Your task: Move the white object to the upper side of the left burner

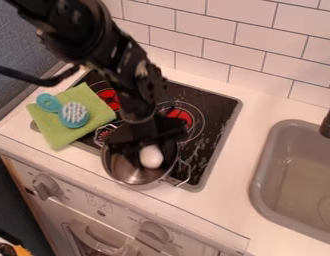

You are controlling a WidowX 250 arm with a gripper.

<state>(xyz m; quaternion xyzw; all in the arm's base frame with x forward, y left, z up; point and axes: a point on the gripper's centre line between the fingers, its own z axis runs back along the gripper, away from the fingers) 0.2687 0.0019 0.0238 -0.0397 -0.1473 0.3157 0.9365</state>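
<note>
The white object (151,156) is a smooth, rounded, egg-like thing with a plain matte surface and a soft highlight on its upper part. It lies inside a round, shiny silver metal pot (131,174), against which its white stands out clearly. The pot sits at the front of the black cooktop (213,115), with its looped metal handle (184,176) sticking out toward the lower right of the view. The pot's wall rises all around the white object.

The black two-finger gripper (146,142) hangs down from the top of the view, directly above the pot, and hides the pot's far part. It is about half open; whether it has hold of the white object, cannot be told.

The cooktop is glossy and streaked with pale marks. A red round burner (109,98) shows at its left rear, beside the black robot arm (117,52), and another red burner (180,118) shows just right of the arm. A folded lime-green cloth (57,136) overlaps the cooktop's left edge, and a teal brush with whitish bristles (74,115) lies on it. Farther right, a grey sink (262,190) is set into the white counter (231,187).
</note>
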